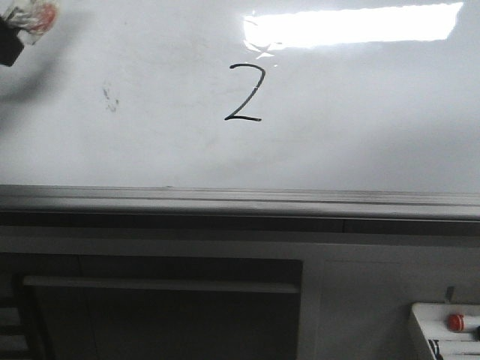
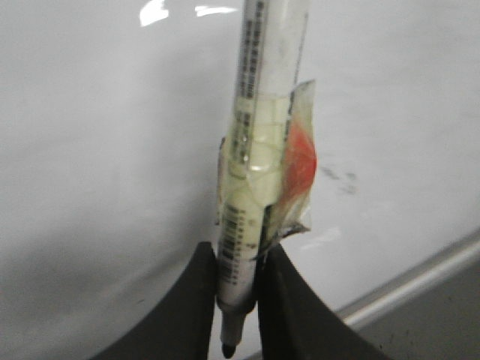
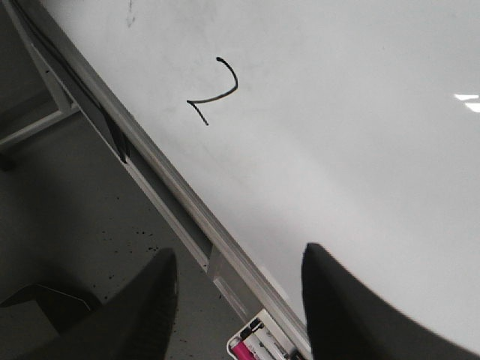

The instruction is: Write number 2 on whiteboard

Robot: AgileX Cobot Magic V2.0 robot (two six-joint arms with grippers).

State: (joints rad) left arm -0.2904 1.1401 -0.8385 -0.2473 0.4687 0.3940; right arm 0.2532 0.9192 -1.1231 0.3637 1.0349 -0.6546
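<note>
The number 2 [image 1: 246, 94] is drawn in thin black line on the whiteboard [image 1: 360, 142], just below the left end of the light glare. It also shows in the right wrist view [image 3: 214, 90]. My left gripper [image 2: 238, 259] is shut on a white marker [image 2: 259, 112] wrapped in clear tape with an orange patch. The marker's black tip [image 2: 227, 349] pokes out past the fingers. In the front view this gripper [image 1: 15, 37] is at the top left corner, far left of the digit. My right gripper [image 3: 238, 259] is open and empty, over the board's grey bottom rail [image 3: 187, 214].
Faint dark smudges [image 1: 111, 99] mark the board left of the digit. The rail [image 1: 240, 201] runs along the board's lower edge, with a dark frame [image 1: 165, 307] beneath. A white box of markers [image 1: 446, 330] sits at the lower right and shows in the right wrist view [image 3: 259, 346].
</note>
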